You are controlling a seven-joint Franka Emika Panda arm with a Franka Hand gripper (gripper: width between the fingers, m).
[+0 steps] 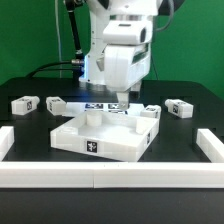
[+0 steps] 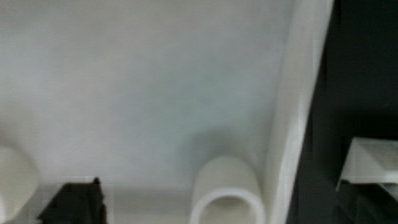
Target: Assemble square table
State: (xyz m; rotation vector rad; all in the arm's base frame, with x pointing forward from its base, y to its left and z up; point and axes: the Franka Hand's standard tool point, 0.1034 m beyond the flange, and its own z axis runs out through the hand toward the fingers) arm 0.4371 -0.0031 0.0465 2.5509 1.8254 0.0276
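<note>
Exterior view: tag (image 1: 92, 147) on square table (image 1: 125, 142)

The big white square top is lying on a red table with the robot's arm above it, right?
Not quite. The table is black, not red, as the exterior view shows. The white square top does lie on it, with the robot's arm above it.

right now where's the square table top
In the exterior view, the square table top lies in the middle, in front of the marker board, between leg blocks on either side.
</note>
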